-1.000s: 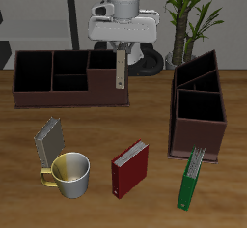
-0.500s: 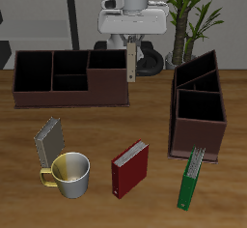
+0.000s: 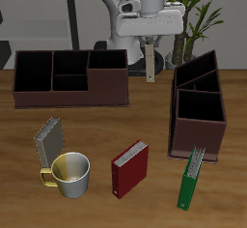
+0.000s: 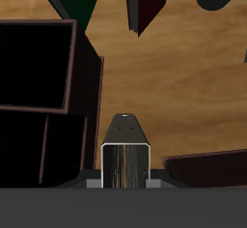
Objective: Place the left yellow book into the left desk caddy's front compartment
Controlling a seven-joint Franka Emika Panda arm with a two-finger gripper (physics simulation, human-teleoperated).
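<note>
The left yellow book [image 3: 150, 64] hangs upright in the air, and my gripper [image 3: 150, 42] is shut on its top end. It is above the gap between the two caddies, near the back of the table. The left desk caddy [image 3: 199, 104], dark brown and narrow, stands just beside it, with its square front compartment [image 3: 200, 126] open on top and nothing showing in it. In the wrist view the book [image 4: 126, 143] sticks out between my fingers [image 4: 94, 183], and the caddy's square compartment [image 4: 35, 66] lies beside and below.
A wide dark brown caddy [image 3: 69, 78] stands at the back. Nearer the front edge are a greyer book [image 3: 48, 140], a mug [image 3: 69, 175], a red book [image 3: 129, 167] and a green book [image 3: 194, 177]. A plant [image 3: 196, 10] stands behind the narrow caddy.
My gripper has carried the yellow book sideways, away from the wide caddy and toward the narrow one. Nothing else has moved.
</note>
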